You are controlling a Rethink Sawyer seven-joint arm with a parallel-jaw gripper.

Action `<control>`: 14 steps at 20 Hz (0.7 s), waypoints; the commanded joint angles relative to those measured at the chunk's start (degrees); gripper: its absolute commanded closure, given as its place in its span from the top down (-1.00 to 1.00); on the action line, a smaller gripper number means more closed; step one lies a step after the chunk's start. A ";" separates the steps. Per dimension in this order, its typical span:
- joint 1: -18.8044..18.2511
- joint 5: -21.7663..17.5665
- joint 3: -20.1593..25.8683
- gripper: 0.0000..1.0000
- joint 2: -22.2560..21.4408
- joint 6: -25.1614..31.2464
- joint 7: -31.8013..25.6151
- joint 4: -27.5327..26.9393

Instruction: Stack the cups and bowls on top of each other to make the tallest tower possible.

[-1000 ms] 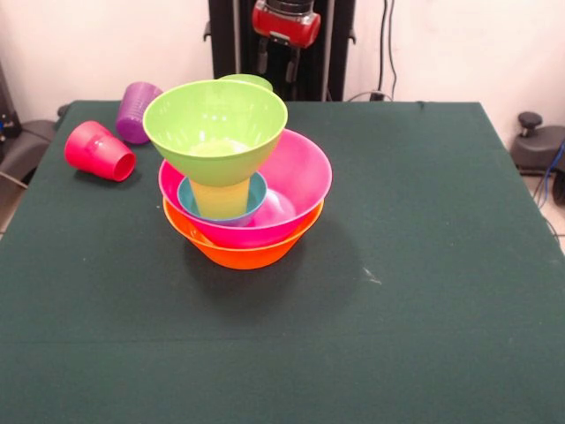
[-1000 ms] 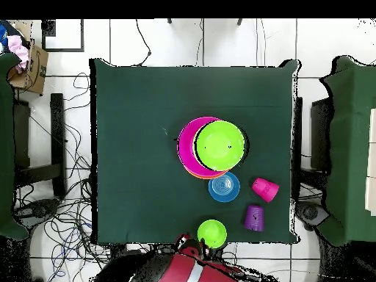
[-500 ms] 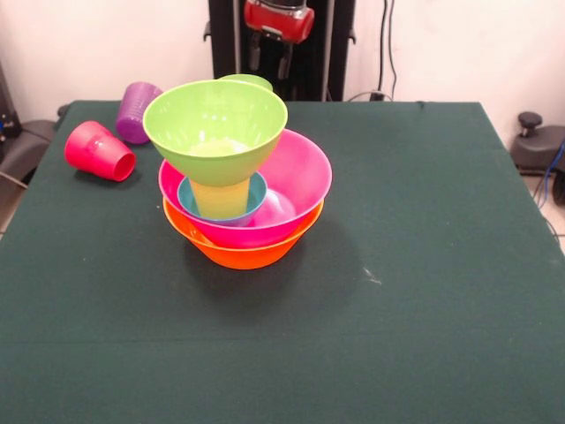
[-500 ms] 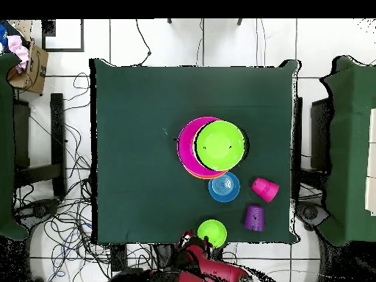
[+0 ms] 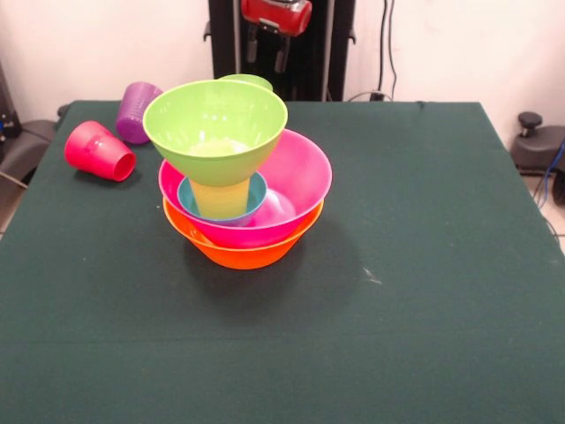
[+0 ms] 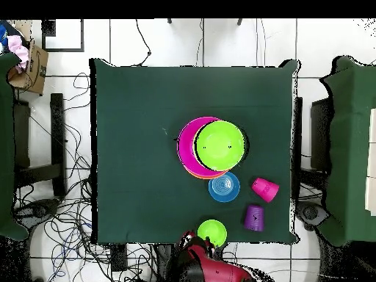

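Nesting in the orange bowl, the pink bowl holds stacked pieces; end effector state unclear.

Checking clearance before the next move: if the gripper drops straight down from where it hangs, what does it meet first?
Probably the small green bowl at the table's edge; the gripper hangs about above it, though depth is unclear.

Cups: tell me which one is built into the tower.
The yellow cup: it stands inside the tower under the large green bowl. The red cup and purple cup sit apart on the table.
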 commanded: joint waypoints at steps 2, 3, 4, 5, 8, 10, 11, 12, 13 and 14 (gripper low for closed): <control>1.64 -0.76 5.28 1.00 2.97 3.24 4.68 -4.38; 1.48 -0.69 5.43 1.00 3.29 3.32 4.60 -4.89; 1.34 -0.61 5.61 1.00 3.77 3.33 4.53 -5.49; 1.19 -0.52 5.79 1.00 4.25 3.33 4.47 -6.10; 0.92 -0.47 6.11 1.00 4.72 3.39 4.39 -6.74; 0.96 -0.40 6.10 1.00 4.59 3.56 4.35 -6.84; 0.92 -0.39 6.13 1.00 4.43 3.72 4.31 -6.84; 1.01 -0.32 6.11 1.00 4.70 3.60 4.36 -6.99; 1.06 -0.32 6.06 1.00 5.01 3.36 4.41 -7.09; 1.10 -0.32 6.01 1.00 5.32 3.12 4.46 -7.19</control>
